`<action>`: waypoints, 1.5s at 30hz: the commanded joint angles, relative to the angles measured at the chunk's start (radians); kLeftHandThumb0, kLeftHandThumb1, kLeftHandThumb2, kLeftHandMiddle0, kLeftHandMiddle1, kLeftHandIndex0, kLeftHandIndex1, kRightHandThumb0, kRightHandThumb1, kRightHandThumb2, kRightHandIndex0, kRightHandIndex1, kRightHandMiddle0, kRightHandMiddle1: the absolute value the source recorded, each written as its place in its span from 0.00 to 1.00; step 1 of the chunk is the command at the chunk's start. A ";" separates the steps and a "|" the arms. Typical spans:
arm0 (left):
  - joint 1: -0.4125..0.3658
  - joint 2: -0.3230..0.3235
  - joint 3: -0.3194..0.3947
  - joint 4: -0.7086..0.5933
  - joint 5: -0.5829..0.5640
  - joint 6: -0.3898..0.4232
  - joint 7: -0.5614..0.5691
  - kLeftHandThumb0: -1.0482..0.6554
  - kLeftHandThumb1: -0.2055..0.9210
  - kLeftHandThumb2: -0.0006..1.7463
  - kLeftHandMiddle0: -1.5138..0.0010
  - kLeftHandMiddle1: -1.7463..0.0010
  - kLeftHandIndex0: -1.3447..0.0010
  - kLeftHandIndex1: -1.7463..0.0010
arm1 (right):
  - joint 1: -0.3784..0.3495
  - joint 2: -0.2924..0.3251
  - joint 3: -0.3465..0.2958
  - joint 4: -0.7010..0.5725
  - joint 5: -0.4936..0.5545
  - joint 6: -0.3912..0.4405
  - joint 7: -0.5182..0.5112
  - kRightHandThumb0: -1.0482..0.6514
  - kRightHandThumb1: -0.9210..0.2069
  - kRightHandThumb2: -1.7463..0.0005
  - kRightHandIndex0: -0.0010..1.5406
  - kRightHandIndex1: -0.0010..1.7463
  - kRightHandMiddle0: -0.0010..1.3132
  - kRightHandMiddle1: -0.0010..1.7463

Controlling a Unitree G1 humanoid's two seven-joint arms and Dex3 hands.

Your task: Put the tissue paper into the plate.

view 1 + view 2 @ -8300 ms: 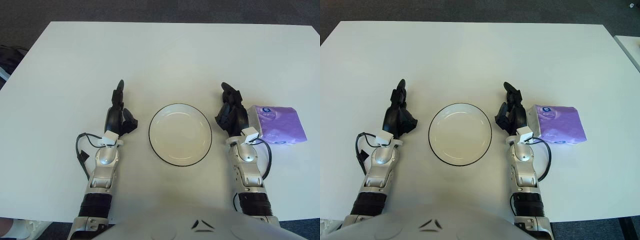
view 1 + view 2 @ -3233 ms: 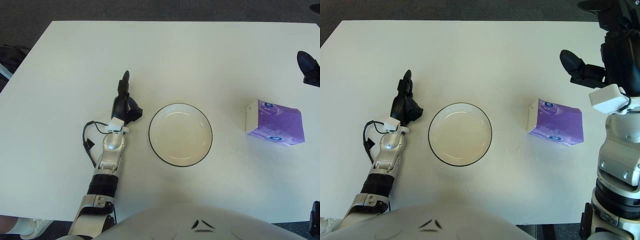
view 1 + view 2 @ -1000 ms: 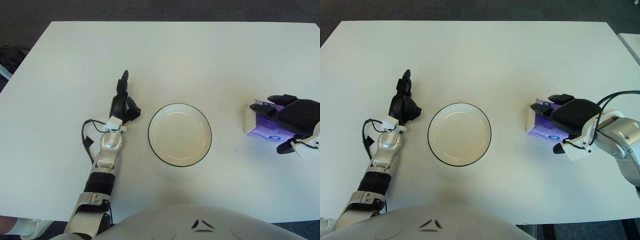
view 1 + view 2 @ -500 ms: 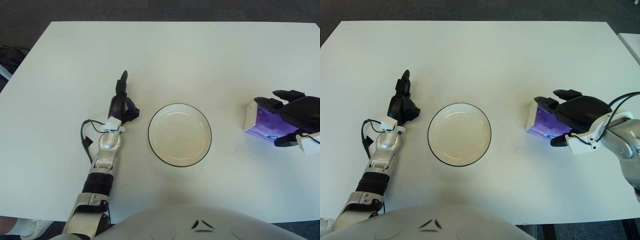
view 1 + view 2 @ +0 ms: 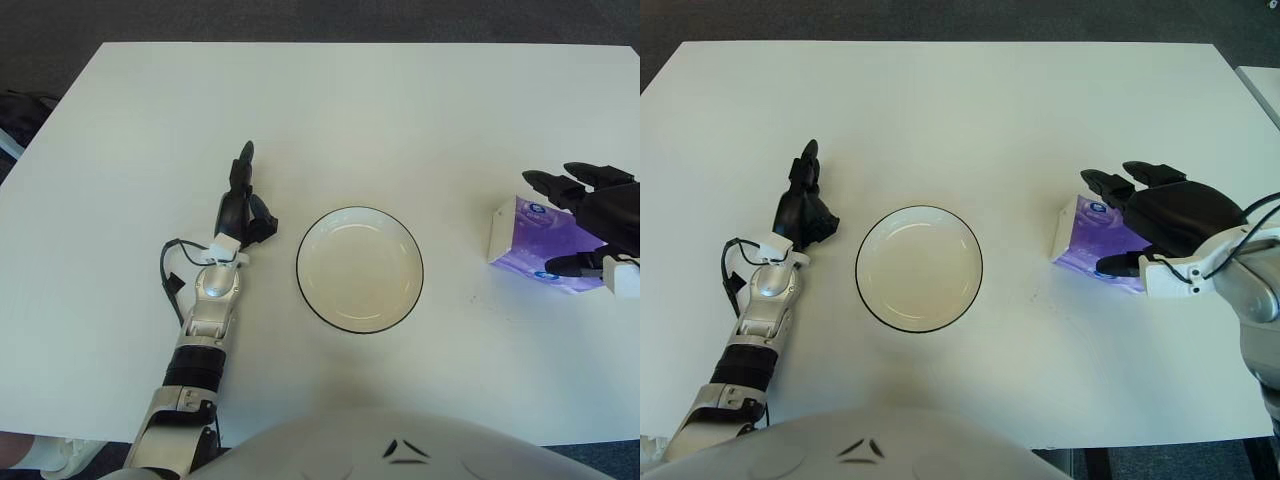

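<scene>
Right robot hand (image 5: 1160,225) has lifted — tissue pack (image 5: 1090,240) beneath, ungrasped.

Both eyes sit on the head, looking steeply down toward 12 o'clock. They share the whole white table (image 5: 960,110), slightly offset sideways.

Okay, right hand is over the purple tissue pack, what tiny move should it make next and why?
Probably lower the open hand back down around the tissue pack before closing the fingers. The right hand sits over its right part with fingers spread and no visible grip, and the plate to its left holds nothing. The left hand rests on the table.
</scene>
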 commanded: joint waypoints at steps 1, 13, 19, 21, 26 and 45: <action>0.088 0.000 0.002 0.055 0.001 0.047 -0.011 0.04 1.00 0.75 0.94 0.99 1.00 0.90 | 0.011 0.026 0.008 -0.011 -0.010 0.024 -0.016 0.00 0.00 0.70 0.00 0.00 0.00 0.00; 0.093 0.007 0.005 0.055 0.001 0.042 -0.018 0.03 1.00 0.74 0.93 0.99 1.00 0.90 | 0.023 0.017 0.051 0.053 -0.071 -0.027 -0.087 0.00 0.00 0.68 0.00 0.00 0.00 0.00; 0.095 0.008 0.007 0.053 0.006 0.040 -0.016 0.03 1.00 0.74 0.93 0.99 1.00 0.92 | 0.028 0.013 0.058 0.066 -0.082 -0.050 -0.098 0.00 0.00 0.66 0.00 0.00 0.00 0.00; 0.096 0.008 0.006 0.053 0.008 0.035 -0.016 0.03 1.00 0.74 0.94 0.99 1.00 0.93 | 0.030 0.013 0.060 0.071 -0.085 -0.055 -0.101 0.00 0.00 0.65 0.00 0.00 0.00 0.00; 0.099 0.010 0.006 0.057 0.014 0.016 -0.011 0.03 1.00 0.74 0.94 0.99 1.00 0.92 | 0.037 0.012 0.071 0.083 -0.093 -0.067 -0.107 0.00 0.00 0.64 0.00 0.00 0.00 0.00; 0.093 0.015 0.013 0.077 0.019 0.015 -0.002 0.03 1.00 0.74 0.95 1.00 1.00 0.96 | 0.043 -0.005 0.133 0.162 -0.102 -0.116 -0.122 0.00 0.00 0.63 0.00 0.00 0.00 0.00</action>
